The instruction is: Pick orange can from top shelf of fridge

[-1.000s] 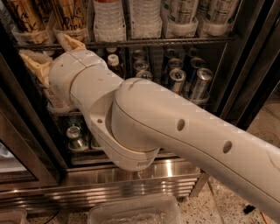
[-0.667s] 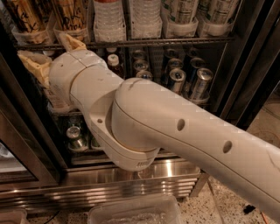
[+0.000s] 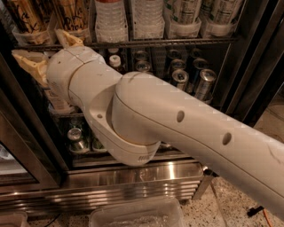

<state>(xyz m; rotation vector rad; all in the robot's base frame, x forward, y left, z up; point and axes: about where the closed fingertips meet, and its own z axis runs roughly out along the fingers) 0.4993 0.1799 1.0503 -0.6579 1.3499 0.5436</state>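
- The pincer (image 3: 46,49) sat at the left of the fridge (image 3: 133,177), just under the front edge of the top shelf (image 3: 177,42). Its two tan fingers (image 3: 26,60) were spread apart with nothing held between them.
- The orange can (image 3: 67,13) stood upright above the pincer on the top shelf. A second golden can (image 3: 25,17) stood beside it, further left, and both sat in a clear tray (image 3: 31,37).
- Water bottles (image 3: 108,17) stood to the right of the pincer's line, close beside the orange can.
- The can looked like thin metal: rigid if full, but its wall would probably dent under a hard squeeze.
- A full tall can is likely fairly heavy for its width, and in a cooler it may be cold and damp, so probably slippery.
- The best hold seemed to be across the straight middle of the body, above the tray lip. The tapered top and pull-tab lid give less flat surface.
- The fingers would need to go either side of the can. There was little room towards the neighbouring can and the bottles.
- The can would likely need lifting clear of the tray wall before coming out.
- The white arm (image 3: 177,133) hid much of the lower racks.
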